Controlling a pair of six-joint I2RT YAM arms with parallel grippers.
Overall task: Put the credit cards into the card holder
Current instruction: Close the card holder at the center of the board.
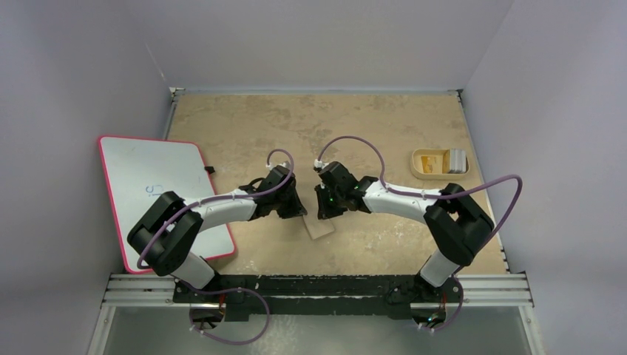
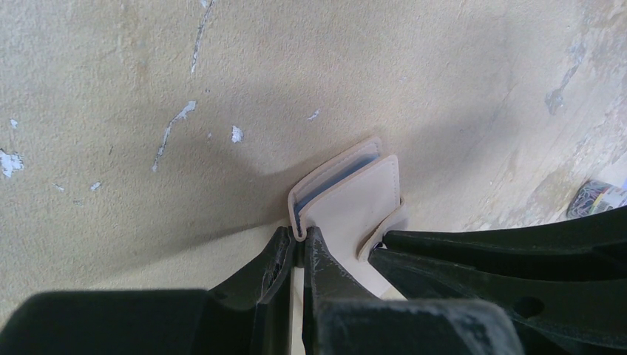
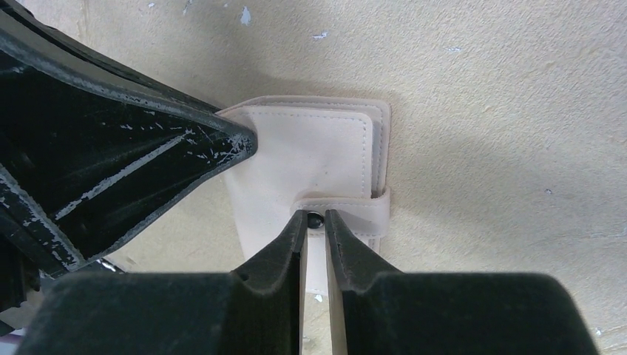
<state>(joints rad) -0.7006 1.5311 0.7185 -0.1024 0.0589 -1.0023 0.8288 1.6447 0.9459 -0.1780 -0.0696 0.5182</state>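
The tan card holder (image 1: pixel 319 228) lies near the table's front middle, folded, with blue lining showing at its edge (image 2: pixel 355 200). My left gripper (image 2: pixel 302 237) is shut on one corner of it. My right gripper (image 3: pixel 315 216) comes in from the other side. Its jaws stand nearly together, pinching the snap strap (image 3: pixel 355 209), and the dark snap button shows between the tips. In the top view the two grippers (image 1: pixel 299 209) (image 1: pixel 324 214) meet over the wallet. The credit cards (image 1: pixel 457 160), pale grey ones, stand in a shallow tan tray (image 1: pixel 427 164) at the back right.
A whiteboard with a pink border (image 1: pixel 166 192) lies at the left, partly under the left arm. The tabletop (image 1: pixel 310 126) is worn tan with scuffs. Grey walls close in the back and both sides.
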